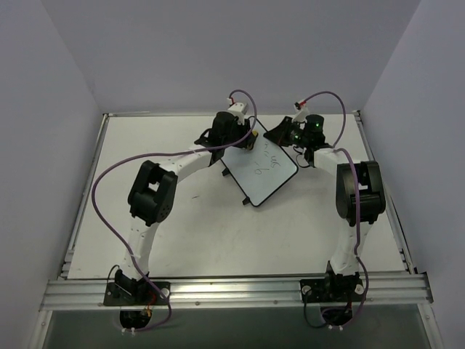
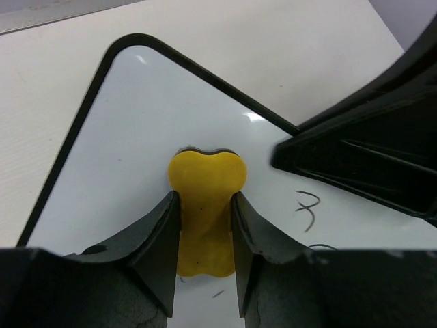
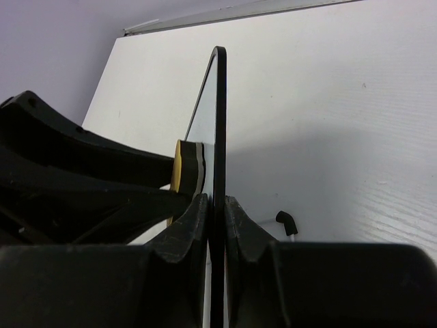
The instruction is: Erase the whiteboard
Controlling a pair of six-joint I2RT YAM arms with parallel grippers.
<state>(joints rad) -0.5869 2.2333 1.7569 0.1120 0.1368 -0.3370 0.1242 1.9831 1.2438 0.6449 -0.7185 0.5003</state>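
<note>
The whiteboard (image 1: 263, 173) lies turned like a diamond at the table's middle back, with dark scribbles (image 1: 265, 166) on it. My left gripper (image 1: 247, 142) is shut on the yellow eraser (image 2: 205, 195) and presses it on the board's white surface (image 2: 130, 143) near one rounded corner. Scribbles (image 2: 307, 209) lie to the eraser's right. My right gripper (image 1: 292, 140) is shut on the board's black frame (image 3: 219, 116), seen edge-on between its fingers. The eraser (image 3: 181, 175) and the left gripper (image 3: 82, 178) show left of the board there.
The white table (image 1: 196, 233) has raised rails at its sides and back, with grey walls close around. Purple cables (image 1: 109, 182) loop over both arms. A small black foot (image 3: 285, 220) shows behind the board. An aluminium beam (image 1: 232, 291) runs along the near edge.
</note>
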